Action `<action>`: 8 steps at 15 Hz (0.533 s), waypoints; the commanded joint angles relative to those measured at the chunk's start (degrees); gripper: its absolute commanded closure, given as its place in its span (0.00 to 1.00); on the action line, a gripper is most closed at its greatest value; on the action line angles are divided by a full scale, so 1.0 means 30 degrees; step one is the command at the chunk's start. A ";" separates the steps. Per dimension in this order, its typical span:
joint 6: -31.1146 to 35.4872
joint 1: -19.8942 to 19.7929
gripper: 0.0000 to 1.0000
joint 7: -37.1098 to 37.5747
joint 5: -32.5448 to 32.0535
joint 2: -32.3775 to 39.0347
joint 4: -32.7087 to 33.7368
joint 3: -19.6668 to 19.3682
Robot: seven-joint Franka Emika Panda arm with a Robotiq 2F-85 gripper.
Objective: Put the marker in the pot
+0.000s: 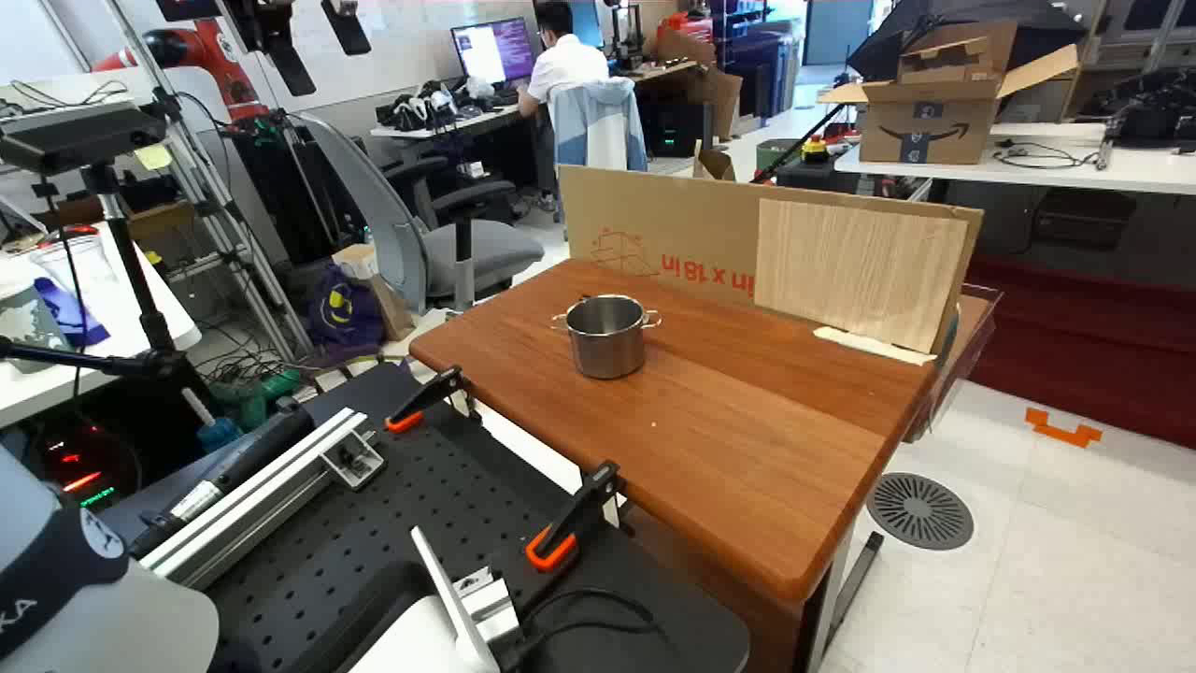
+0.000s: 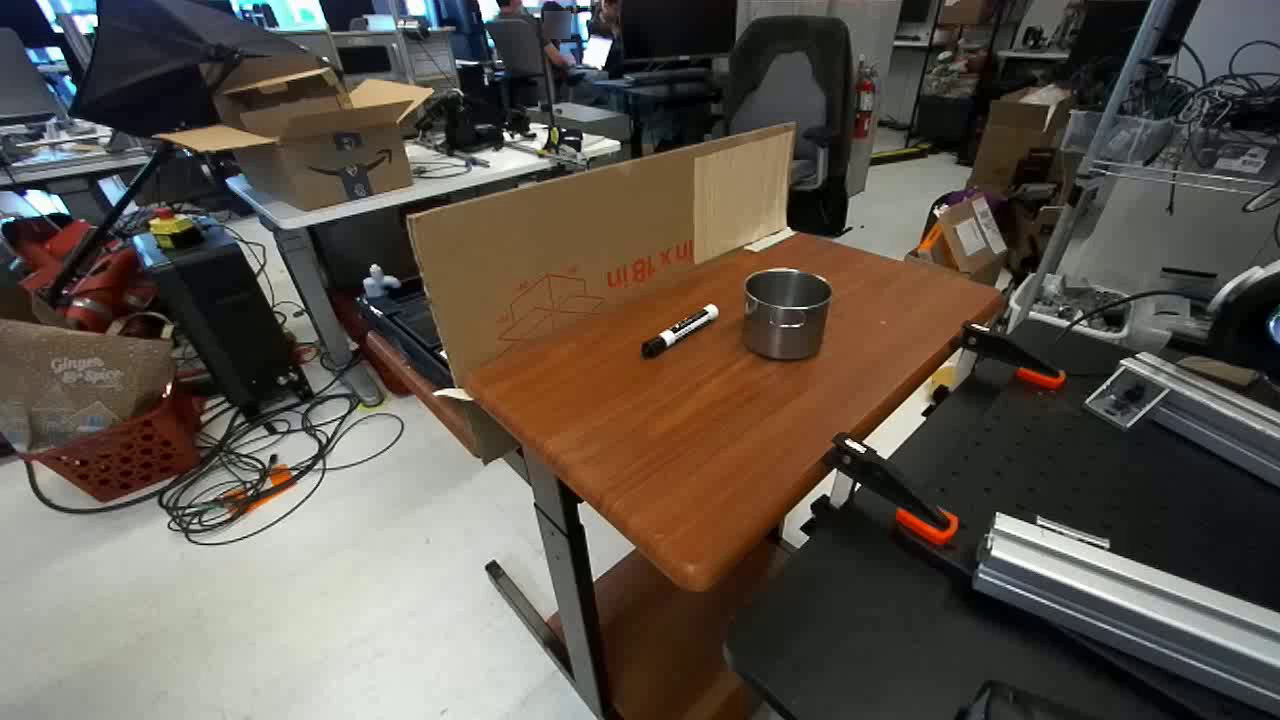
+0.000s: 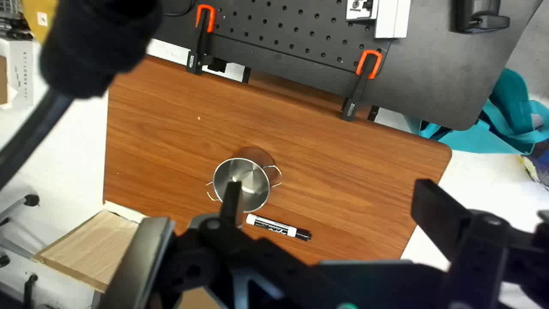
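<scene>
- The black-capped white marker (image 2: pixel 680 331) lies on its side on the wooden tabletop (image 2: pixel 720 440), just beside the stainless-steel pot (image 2: pixel 786 330) but apart from it, the white end nearer the pot and the cap pointing away.
- We see the gripper (image 3: pixel 330 197) above the table, its fingers (image 3: pixel 433 210) spread wide with nothing held between them.
- We expect the marker to be light and stiff, so a moderate squeeze should do; it hardly looks fragile.
- Its barrel looks smooth and round, so we would guard against it rolling or slipping if one side is touched before the other.
- We would take it across the middle of the barrel, jaws square to its length, and keep off the cap, which might pull loose.
- Gripping too near the white end could bump the pot, which seems thin-walled and might slide.
</scene>
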 commanded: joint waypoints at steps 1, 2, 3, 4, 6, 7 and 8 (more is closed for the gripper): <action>-0.0051 0.0512 0.00 0.0268 -0.0283 0.0120 0.0070 -0.0425; -0.0051 0.0511 0.00 0.0267 -0.0283 0.0120 0.0095 -0.0425; -0.0051 0.0511 0.00 0.0267 -0.0283 0.0120 0.0106 -0.0424; -0.0051 0.0511 0.00 0.0267 -0.0283 0.0120 0.0109 -0.0424; -0.0051 0.0511 0.00 0.0267 -0.0283 0.0120 0.0110 -0.0424; -0.0051 0.0511 0.00 0.0267 -0.0283 0.0120 0.0110 -0.0424; -0.0897 0.0356 0.00 -0.0066 -0.0900 0.0917 0.0860 -0.0174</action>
